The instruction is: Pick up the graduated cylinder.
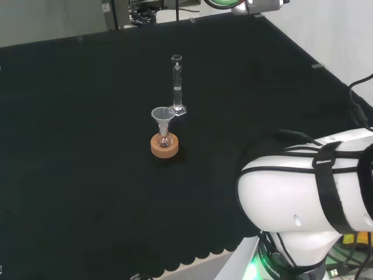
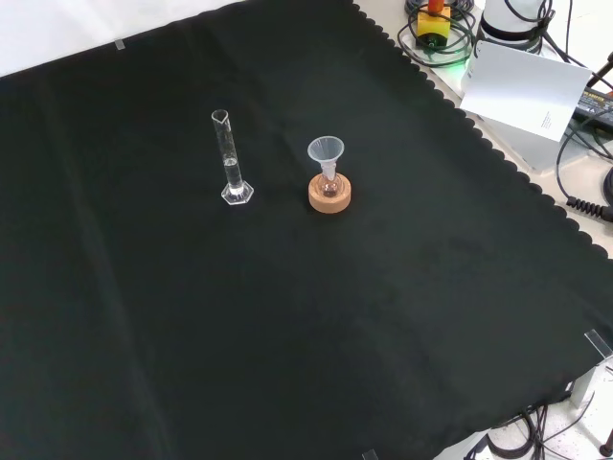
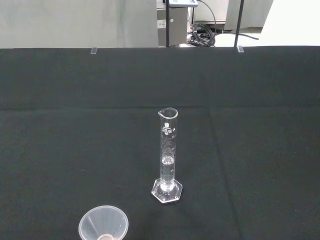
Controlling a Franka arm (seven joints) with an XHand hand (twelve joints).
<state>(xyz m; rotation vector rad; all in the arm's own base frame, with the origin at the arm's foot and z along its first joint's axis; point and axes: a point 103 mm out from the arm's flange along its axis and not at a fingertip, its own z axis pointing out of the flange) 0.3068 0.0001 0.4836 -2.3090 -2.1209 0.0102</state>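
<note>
A clear graduated cylinder [image 1: 176,84] stands upright on a hexagonal foot near the middle of the black cloth, with a little clear liquid at its bottom. The front view shows the cylinder [image 2: 230,161] left of a small flask. In the wrist view the cylinder [image 3: 167,156] stands straight ahead, some way off. No part of the hand can be made out.
A small flask with a clear plastic funnel [image 1: 162,116] in its neck sits on a cork ring [image 1: 164,145] just in front of the cylinder in the head view. The funnel [image 3: 103,228] also appears in the wrist view. The arm's white link [image 1: 309,186] stands at the right.
</note>
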